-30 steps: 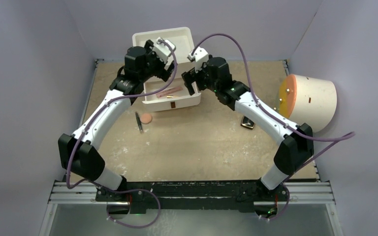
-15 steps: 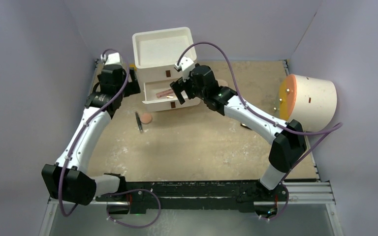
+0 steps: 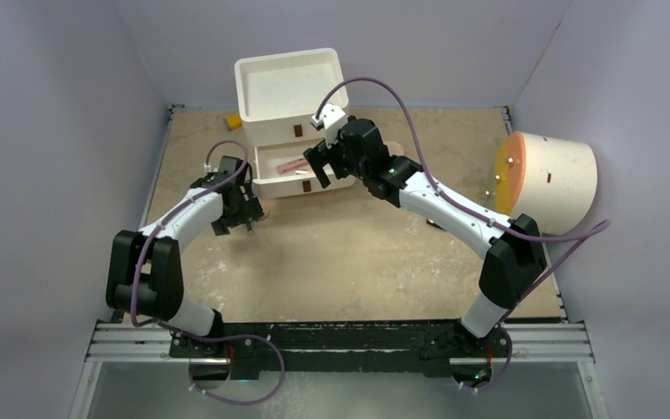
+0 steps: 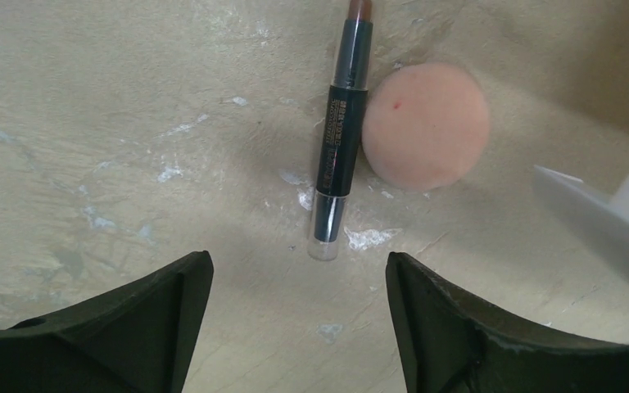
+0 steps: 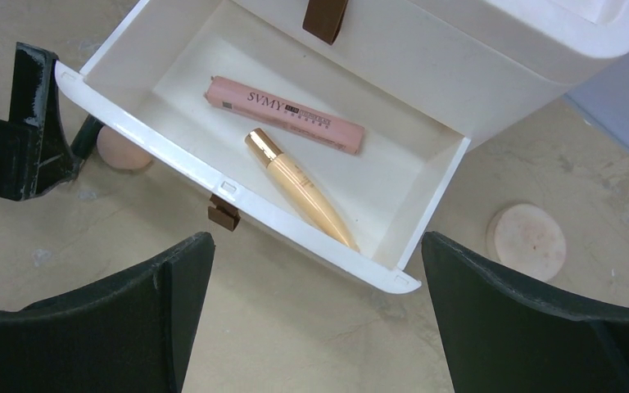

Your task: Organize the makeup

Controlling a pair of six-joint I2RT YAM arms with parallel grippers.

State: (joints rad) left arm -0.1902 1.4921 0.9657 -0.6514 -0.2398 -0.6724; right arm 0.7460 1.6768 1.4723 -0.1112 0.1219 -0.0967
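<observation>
We saw the left end effector (image 4: pixel 295 274) spread wide just above the bench (image 4: pixel 131 123), only bare surface between its fingers and touching no item. It hung by the front left corner of the white drawer unit (image 3: pixel 290 83). Just beyond its fingertips lay one slim pink-and-black stick (image 4: pixel 340 139), flat on the bench. One round peach disc (image 4: pixel 426 127) sat at the stick's side, touching it or nearly so.

The right end effector (image 5: pixel 315 254) was also spread wide and gripped nothing. It hovered over the front edge of the unit's open lower drawer (image 5: pixel 172 160). Inside that drawer we counted two items: one pink carton (image 5: pixel 285 115) printed SVMY and one gold tube (image 5: pixel 301 190), lying close together at an angle. A second peach disc (image 5: pixel 528 241) lay on the bench just right of the unit, making two discs in all.

A small yellow block (image 3: pixel 233 122) sat at the unit's left side, and one big cream cylinder (image 3: pixel 554 179) lay well to its right.
</observation>
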